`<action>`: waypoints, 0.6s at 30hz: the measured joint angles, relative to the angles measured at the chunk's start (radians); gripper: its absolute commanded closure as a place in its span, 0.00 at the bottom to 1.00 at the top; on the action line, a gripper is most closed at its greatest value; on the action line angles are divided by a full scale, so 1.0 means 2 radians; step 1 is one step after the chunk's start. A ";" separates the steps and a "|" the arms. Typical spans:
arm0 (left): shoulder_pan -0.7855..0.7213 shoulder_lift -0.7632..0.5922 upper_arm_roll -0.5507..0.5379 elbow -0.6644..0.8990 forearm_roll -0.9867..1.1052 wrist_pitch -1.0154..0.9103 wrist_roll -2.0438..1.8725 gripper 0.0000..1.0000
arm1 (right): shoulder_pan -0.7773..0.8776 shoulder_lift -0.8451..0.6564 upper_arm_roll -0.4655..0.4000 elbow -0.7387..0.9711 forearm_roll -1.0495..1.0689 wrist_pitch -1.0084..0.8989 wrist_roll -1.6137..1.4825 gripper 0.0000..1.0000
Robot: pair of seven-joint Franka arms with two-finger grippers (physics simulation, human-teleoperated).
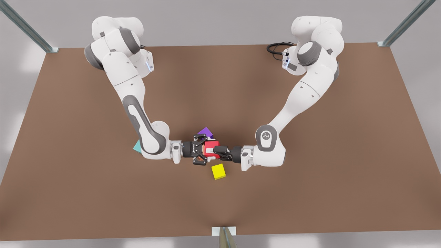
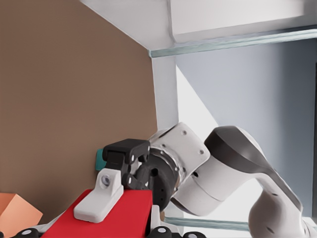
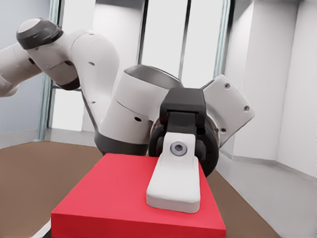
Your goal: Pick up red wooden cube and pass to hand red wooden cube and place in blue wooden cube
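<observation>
While both arms meet over the surface, red wooden cube aloft between them, right pincer pinching it from 9 o'clock, left pincer pinching it from 3 o'clock, blue wooden cube farther off at 9 o'clock, on the surface.

A simulated robotics test cell is shown, not a lived-in room. A plain brown tabletop is framed by metal struts at its corners. Two white Franka arms are mounted at the far edge, with a black cable loop beside one base. Small plain coloured cubes, such as the yellow cube, are laid out. Bare pale walls and tall panels are seen behind.
</observation>
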 measured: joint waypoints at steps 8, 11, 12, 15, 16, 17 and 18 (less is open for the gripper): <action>0.000 0.003 0.000 0.000 -0.007 0.000 0.012 0.00 | -0.003 0.008 0.008 0.005 0.000 0.011 -0.016 0.41; 0.000 0.003 0.000 0.000 -0.012 -0.002 0.020 0.00 | -0.005 0.008 0.008 0.005 0.000 0.013 -0.020 0.41; 0.000 0.002 0.000 0.000 -0.011 -0.002 0.022 0.00 | -0.006 0.007 0.008 0.005 0.000 0.013 -0.022 0.41; 0.014 -0.002 -0.001 0.000 -0.010 -0.005 0.026 0.00 | -0.008 0.006 0.008 0.005 0.000 0.012 -0.026 0.41; 0.030 -0.004 -0.002 -0.001 -0.009 -0.010 0.027 0.00 | -0.009 0.005 0.008 0.005 -0.001 0.012 -0.027 0.41; 0.048 -0.007 -0.002 -0.001 -0.008 -0.020 0.028 0.00 | -0.012 0.003 0.007 0.004 -0.004 0.011 -0.028 0.40; 0.069 -0.009 -0.002 -0.001 -0.006 -0.031 0.029 0.00 | -0.016 0.000 0.007 0.003 -0.008 0.010 -0.029 0.40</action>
